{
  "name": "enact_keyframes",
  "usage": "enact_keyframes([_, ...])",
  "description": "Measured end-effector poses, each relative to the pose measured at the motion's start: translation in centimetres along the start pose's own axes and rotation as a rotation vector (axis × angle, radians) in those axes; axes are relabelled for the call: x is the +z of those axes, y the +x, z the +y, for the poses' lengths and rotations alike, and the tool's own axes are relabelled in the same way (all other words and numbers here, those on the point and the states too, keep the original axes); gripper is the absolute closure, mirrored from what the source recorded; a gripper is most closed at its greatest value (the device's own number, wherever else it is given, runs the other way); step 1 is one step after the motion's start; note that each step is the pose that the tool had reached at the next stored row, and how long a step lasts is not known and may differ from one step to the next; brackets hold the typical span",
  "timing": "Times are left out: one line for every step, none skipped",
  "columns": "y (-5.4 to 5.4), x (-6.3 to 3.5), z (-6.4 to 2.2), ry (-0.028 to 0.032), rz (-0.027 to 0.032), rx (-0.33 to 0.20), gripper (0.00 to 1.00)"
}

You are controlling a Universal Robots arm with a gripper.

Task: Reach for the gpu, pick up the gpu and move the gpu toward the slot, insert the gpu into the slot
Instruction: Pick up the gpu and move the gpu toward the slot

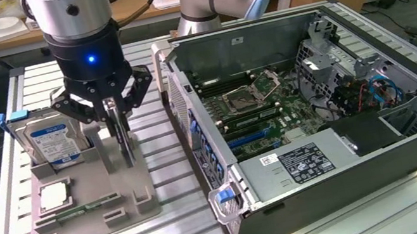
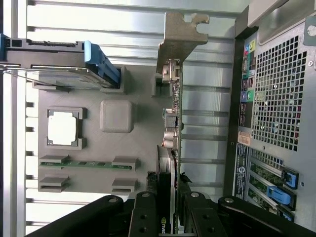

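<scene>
Gpu [image 1: 123,141] is the card to be moved, and it hangs with its thin edge down right under the hand, with its bottom edge clear above the gray stand [image 1: 73,227]. The gripper [image 1: 113,118] comes straight down over the card's top edge, with one finger on each flat side. It looks like the fingers are pinching the card between them. So this is the pick-up step: the card seems to be gripped, and it is already lifted, because its bottom is out of the stand. Next, the hand needs to carry it over to the slot in the case. The shiny metal end of the card sticks out past the fingers, so it needs room too. The gray stand holds other parts. A hard drive [image 1: 47,139] with blue clips stands just beside the hand, on the far side from the case. A square silver chip [image 1: 54,197] lies flat in its own little pocket, lower down from the hand. A thin green memory stick [image 1: 87,208] lies in the holders next to that. On the hand's other side is the big open computer case [image 1: 357,181]. Inside it is the green motherboard [image 1: 268,110], and the slot [image 1: 248,139] for the card looks bare, well away from the hand.
</scene>
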State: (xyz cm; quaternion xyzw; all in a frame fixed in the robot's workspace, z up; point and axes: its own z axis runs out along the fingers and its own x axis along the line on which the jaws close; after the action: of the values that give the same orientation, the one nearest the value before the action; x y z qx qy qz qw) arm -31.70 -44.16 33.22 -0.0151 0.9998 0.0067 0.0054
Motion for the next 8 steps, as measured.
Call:
enact_keyframes([0.0,-0.03,0.0,0.0001,0.0,0.0,0.74])
enact_keyframes([0.0,-0.06,0.0,0.0001,0.0001,0.0,0.74])
enact_keyframes([0.0,-0.08,0.0,0.0001,0.0001,0.0,0.74])
enact_keyframes([0.0,-0.1,0.0,0.0001,0.0001,0.0,0.74])
enact_keyframes([0.0,-0.13,0.0,0.0001,0.0001,0.0,0.74])
enact_keyframes([0.0,-0.16,0.0,0.0002,0.0001,0.0,0.74])
enact_keyframes([0.0,-0.17,0.0,0.0001,0.0,0.0,0.74])
enact_keyframes([0.0,-0.19,0.0,0.0002,0.0,0.0,0.74])
